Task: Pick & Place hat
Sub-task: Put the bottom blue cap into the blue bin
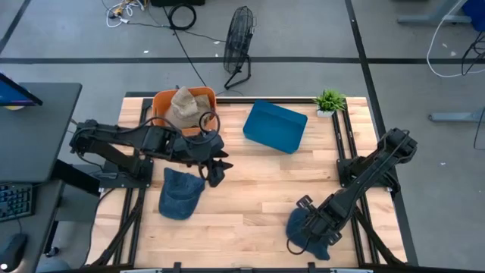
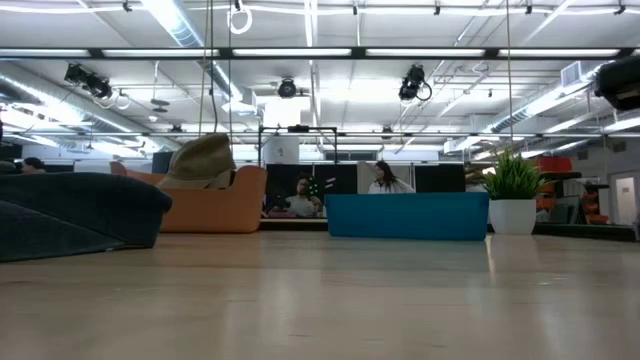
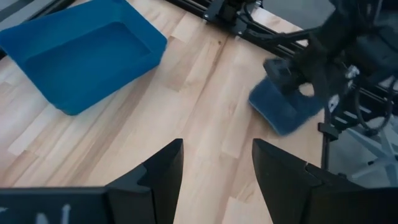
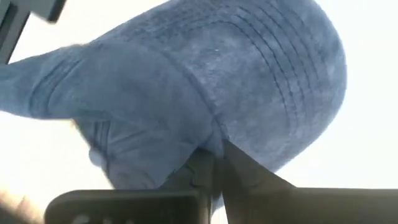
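Note:
Two dark blue caps lie on the wooden table. One cap (image 1: 180, 194) (image 2: 70, 212) rests near the table's left side, and my left gripper (image 1: 215, 170) (image 3: 217, 149) hovers open just to its right, touching nothing. The second cap (image 1: 300, 226) (image 3: 283, 107) (image 4: 249, 81) sits near the table's near edge on the right, with my right gripper (image 1: 311, 227) (image 4: 217, 157) shut on it. A tan hat (image 1: 183, 106) (image 2: 203, 160) rests in an orange bin (image 1: 203, 97) (image 2: 230, 205) at the far left. My right gripper pinches the second blue cap between its two fingers (image 4: 245, 171). The fingers close on a bunched fold of cloth (image 4: 208, 140) where the crown meets the stitched brim. The arm comes at it slanting down from the table's right. Whether the cap is lifted clear does not show.
A blue bin (image 1: 275, 127) (image 2: 405, 215) (image 3: 81, 53) stands at the far middle of the table. A small potted plant (image 1: 330, 101) (image 2: 513, 195) is at the far right corner. Bare wood lies between the two caps. People sit in the room beyond the table.

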